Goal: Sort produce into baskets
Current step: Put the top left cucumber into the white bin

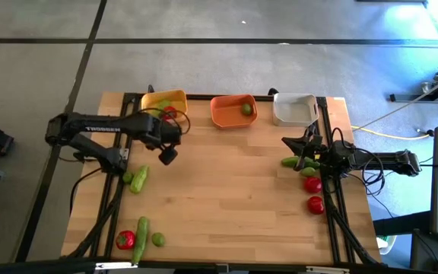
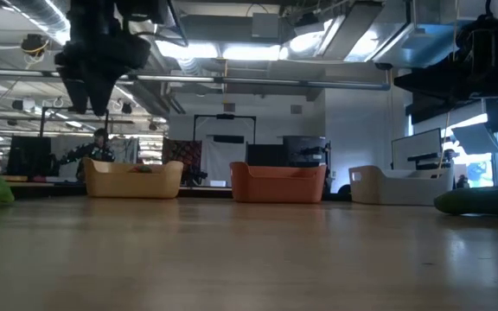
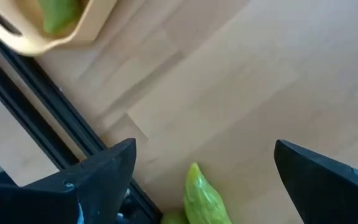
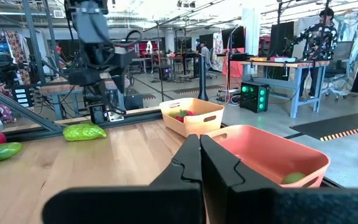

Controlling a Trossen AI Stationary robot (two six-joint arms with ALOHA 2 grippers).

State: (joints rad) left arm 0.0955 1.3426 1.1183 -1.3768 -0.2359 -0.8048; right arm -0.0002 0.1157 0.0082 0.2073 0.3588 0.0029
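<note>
The left gripper (image 1: 167,154) hangs above the table (image 1: 219,190) just in front of the yellow basket (image 1: 175,97) at the back left, its fingers (image 3: 104,177) spread wide apart and holding nothing; below it near the left edge lies a green cucumber (image 1: 138,179) with a lime (image 1: 128,176) touching it. The yellow basket holds a tomato (image 1: 169,112) and something green. Next along the back edge, the orange basket (image 1: 223,116) has one lime (image 1: 246,109) in it, and the white basket (image 1: 284,114) sits toward the back right corner. The right gripper (image 1: 291,142) hangs above the table near the right edge, its fingers (image 4: 188,158) pressed together on nothing, with a cucumber (image 1: 290,161) just beside it and two tomatoes (image 1: 314,194) closer to the front. At the front left corner lie a tomato (image 1: 125,240), another cucumber (image 1: 141,232) and a lime (image 1: 158,239), close together.
</note>
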